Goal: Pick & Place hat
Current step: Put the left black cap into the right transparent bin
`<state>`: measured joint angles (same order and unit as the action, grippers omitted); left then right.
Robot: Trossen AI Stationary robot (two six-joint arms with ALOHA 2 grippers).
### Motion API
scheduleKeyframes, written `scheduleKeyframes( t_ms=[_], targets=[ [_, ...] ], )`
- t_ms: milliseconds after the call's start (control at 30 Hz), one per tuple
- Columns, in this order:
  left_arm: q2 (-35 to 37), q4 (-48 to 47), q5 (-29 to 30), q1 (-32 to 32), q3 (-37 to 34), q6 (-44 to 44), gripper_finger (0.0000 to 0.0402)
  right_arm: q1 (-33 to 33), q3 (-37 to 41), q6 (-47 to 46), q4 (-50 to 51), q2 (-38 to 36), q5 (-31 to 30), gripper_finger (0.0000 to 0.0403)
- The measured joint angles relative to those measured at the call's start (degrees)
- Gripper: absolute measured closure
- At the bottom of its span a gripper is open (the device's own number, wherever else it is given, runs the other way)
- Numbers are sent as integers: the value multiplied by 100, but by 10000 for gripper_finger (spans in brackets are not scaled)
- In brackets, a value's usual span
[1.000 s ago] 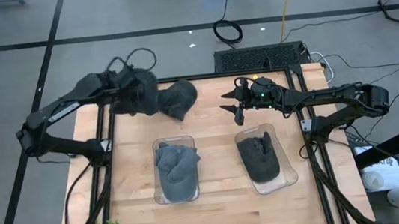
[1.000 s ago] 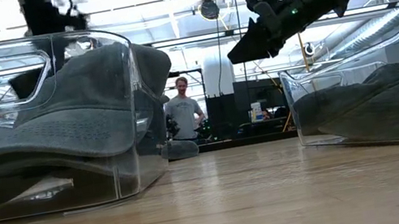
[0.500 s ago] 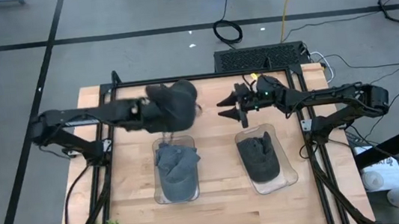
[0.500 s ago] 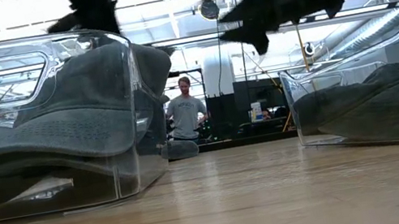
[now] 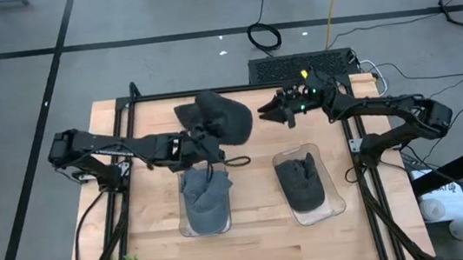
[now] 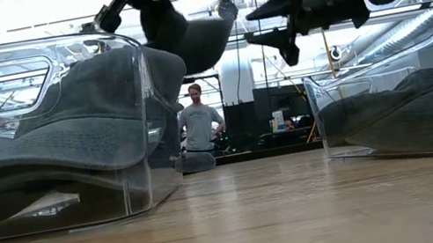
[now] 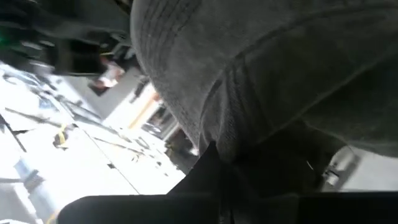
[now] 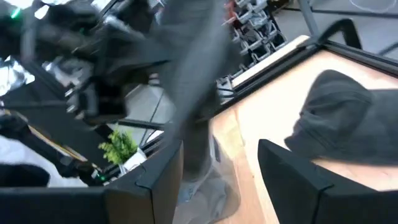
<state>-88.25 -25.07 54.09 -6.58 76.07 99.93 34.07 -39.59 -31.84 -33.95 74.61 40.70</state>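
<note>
two hats already sat in the clear bins on the table. the left gripper was pinching a third hat in mid-air over the table's back middle. the right gripper hovered nearby, fingers spread, so placing was left.

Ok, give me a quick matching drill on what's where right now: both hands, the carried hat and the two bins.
Things:
1. left hand
2. right hand
3. left bin
4. right bin

States:
a. open, holding nothing, near the table's far edge
b. shut on the raised hat, above the table's middle
c. holds a grey hat, on the left arm's side
d. holds a dark hat, on the right arm's side

Pairs: 1-b, 2-a, 3-c, 4-d
</note>
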Motion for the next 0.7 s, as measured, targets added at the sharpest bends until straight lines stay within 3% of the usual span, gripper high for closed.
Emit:
scheduleKeyframes(
  t_ms=[167,367,700],
  targets=[
    [2,275,-169,-247,0,74,395,233,1,-211,-116,67,408,206],
    [-163,477,-475,-319,0,171,396,-42,-4,-749,-842,62,1100,206],
    [-492,966,-668,-327,-11,663,395,-367,0,-777,-708,65,960,206]
  ],
)
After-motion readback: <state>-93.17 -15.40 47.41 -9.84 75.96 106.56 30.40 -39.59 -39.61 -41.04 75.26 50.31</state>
